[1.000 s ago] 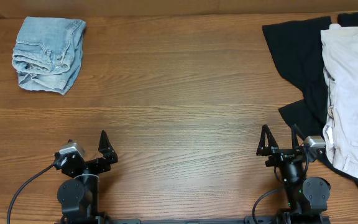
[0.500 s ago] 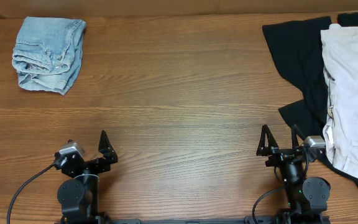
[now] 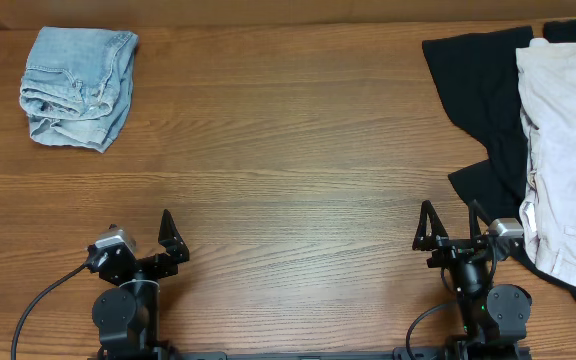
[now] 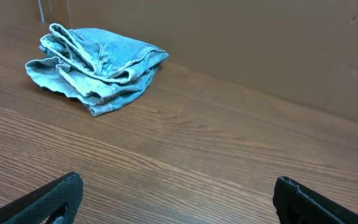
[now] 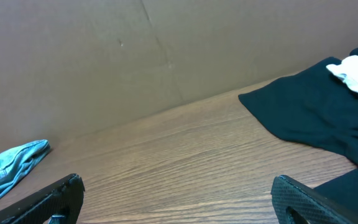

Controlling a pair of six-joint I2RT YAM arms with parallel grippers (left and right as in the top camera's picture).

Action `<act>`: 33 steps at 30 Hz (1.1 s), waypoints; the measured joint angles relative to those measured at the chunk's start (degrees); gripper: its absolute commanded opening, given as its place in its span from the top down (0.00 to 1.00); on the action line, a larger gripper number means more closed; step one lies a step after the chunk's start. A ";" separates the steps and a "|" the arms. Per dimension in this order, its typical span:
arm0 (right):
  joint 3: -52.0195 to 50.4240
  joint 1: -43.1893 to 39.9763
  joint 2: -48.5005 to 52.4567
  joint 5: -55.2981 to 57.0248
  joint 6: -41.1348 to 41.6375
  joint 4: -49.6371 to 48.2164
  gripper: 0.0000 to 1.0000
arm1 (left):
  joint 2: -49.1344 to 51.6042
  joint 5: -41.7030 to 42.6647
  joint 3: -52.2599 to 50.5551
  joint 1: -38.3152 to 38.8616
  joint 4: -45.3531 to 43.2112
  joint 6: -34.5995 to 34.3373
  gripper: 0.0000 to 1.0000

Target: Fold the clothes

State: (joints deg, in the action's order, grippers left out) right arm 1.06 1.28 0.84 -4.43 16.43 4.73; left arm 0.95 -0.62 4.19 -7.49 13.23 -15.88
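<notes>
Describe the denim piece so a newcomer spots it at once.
On the wooden table, look to the far left corner. The denim piece lies there alone, bunched, light blue; the black garments and beige shorts overlap at the right.

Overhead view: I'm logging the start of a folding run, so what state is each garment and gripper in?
Denim piece: loosely folded bundle, alone at the far left.
Black garment: spread out, unfolded, partly under the shorts.
Pale beige shorts: spread unfolded on the black garment.
Left gripper: open, empty.
Right gripper: open, empty.
</notes>
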 measured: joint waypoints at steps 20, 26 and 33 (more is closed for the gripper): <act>0.00 0.00 0.00 -0.39 0.02 -2.99 0.00 | 0.00 2.08 -0.07 0.00 -1.31 0.00 0.00; 0.11 0.00 0.00 -1.55 -0.02 -2.78 0.00 | 0.00 5.95 -0.11 0.00 -6.19 3.52 0.00; 6.95 0.00 1.90 -1.79 -3.30 -2.05 0.00 | 5.68 7.30 5.68 0.00 -5.90 6.05 0.00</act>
State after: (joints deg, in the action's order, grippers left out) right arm 8.01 1.28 2.74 -6.22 13.13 2.68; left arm 6.63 6.68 9.87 -7.49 7.33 -9.82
